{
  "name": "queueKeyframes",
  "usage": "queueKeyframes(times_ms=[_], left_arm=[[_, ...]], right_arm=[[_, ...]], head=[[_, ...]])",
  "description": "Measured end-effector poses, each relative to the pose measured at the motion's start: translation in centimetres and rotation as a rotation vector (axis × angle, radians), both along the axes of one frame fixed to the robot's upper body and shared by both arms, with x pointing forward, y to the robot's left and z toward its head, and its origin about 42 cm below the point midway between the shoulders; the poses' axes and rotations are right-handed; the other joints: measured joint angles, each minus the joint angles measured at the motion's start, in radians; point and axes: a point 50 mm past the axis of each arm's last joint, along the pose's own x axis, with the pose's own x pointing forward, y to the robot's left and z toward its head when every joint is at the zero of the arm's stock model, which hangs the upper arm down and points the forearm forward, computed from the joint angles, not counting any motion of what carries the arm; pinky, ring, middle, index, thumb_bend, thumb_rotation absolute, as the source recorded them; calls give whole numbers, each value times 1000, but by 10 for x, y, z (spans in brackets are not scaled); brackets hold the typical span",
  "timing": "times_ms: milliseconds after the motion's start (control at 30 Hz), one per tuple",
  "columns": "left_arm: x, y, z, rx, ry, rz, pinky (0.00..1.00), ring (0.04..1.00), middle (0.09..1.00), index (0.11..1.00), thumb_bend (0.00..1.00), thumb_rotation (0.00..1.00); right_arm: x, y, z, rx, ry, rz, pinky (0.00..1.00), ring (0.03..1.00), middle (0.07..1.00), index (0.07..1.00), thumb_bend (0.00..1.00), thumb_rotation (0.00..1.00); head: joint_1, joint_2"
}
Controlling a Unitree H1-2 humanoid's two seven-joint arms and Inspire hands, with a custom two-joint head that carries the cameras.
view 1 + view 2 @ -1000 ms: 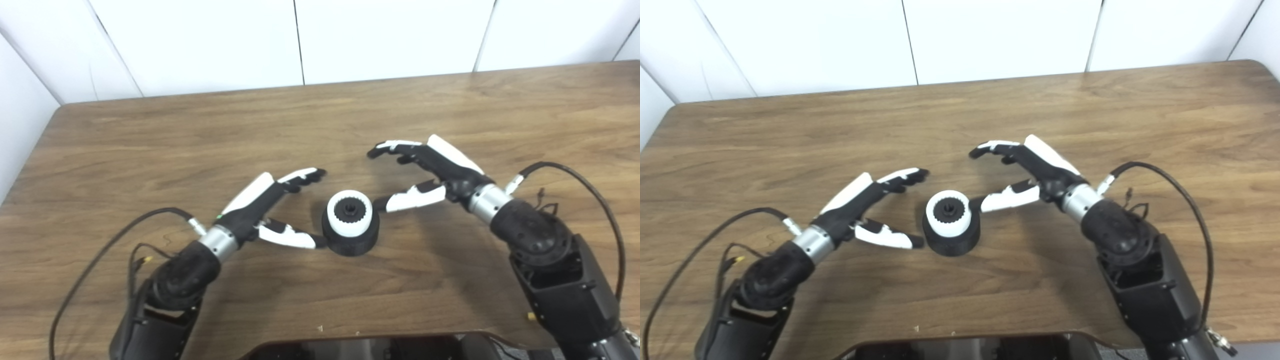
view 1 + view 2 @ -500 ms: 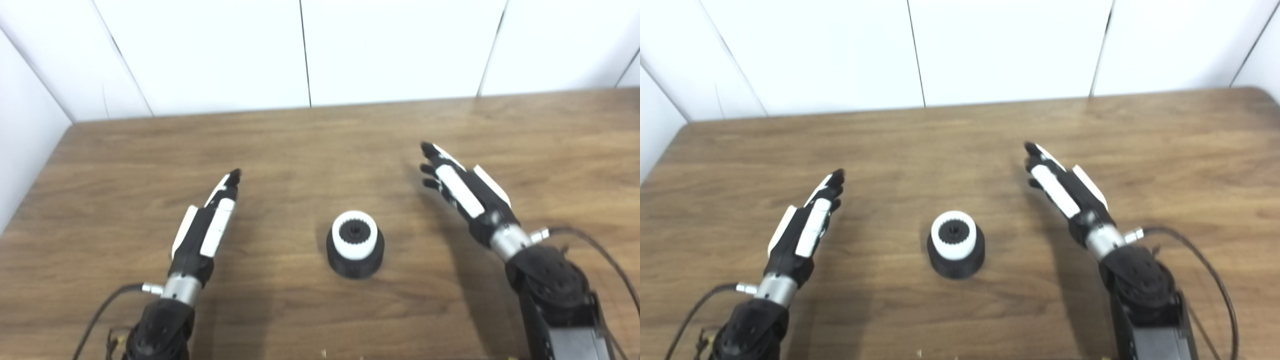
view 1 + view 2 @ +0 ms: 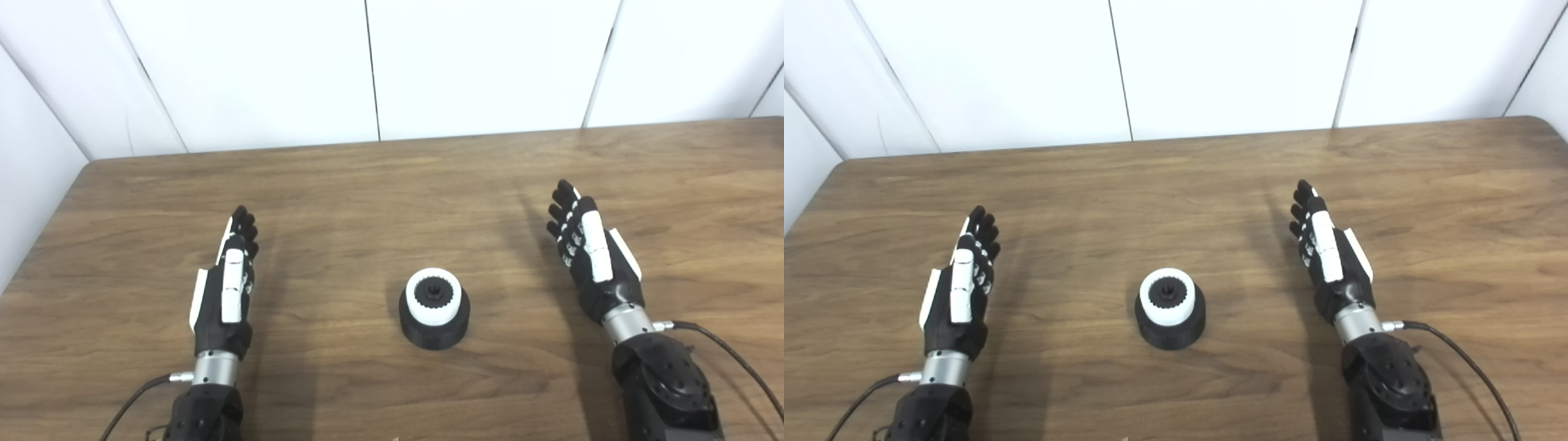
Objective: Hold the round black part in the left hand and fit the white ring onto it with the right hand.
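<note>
I see the wooden table point(image 3: 392, 159) filling most of both views, its far edge at 12 o'clock meeting white wall panels point(image 3: 257, 67). The whole picture sits a little differently than a second ago, so I take it my head cameras have tilted.

My two arms have changed far more than that. A second ago both hands curled in close around the part, thumbs nearly at its sides; half a second ago they were swinging outward; now they are well apart from it. My left hand point(image 3: 225, 288) lies at about 9 o'clock from the part, stretched flat, fingers straight and side by side, pointing toward 12 o'clock, holding nothing. My right hand point(image 3: 591, 260) lies at about 3 o'clock, also flat and extended, fingers straight and leaning slightly toward 11 o'clock, empty as well. Black cables trail from both wrists toward the near edge.

The round black part point(image 3: 434, 321) stands upright on the table at the centre, between the hands, touched by neither. It sits where it did before relative to the table grain. The white ring point(image 3: 433, 297) is already seated on its top, around a black toothed hub.

I can read no writing or labels anywhere.
</note>
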Motion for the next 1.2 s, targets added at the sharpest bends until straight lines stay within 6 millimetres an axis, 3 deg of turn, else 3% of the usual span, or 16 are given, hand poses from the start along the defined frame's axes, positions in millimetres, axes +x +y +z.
queueKeyframes(times_ms=[567,1200], left_arm=[[0,11,1,24,5,8,1000,1000,1000,1000,500,1000],[0,18,-2,10,30,4,1000,1000,1000,1000,507,1000]], right_arm=[[-6,-12,-2,9,-23,-42,1000,1000,1000,1000,514,1000],[-8,-21,-2,9,-34,-54,1000,1000,1000,1000,519,1000]], head=[[-38,-5],[-31,2]])
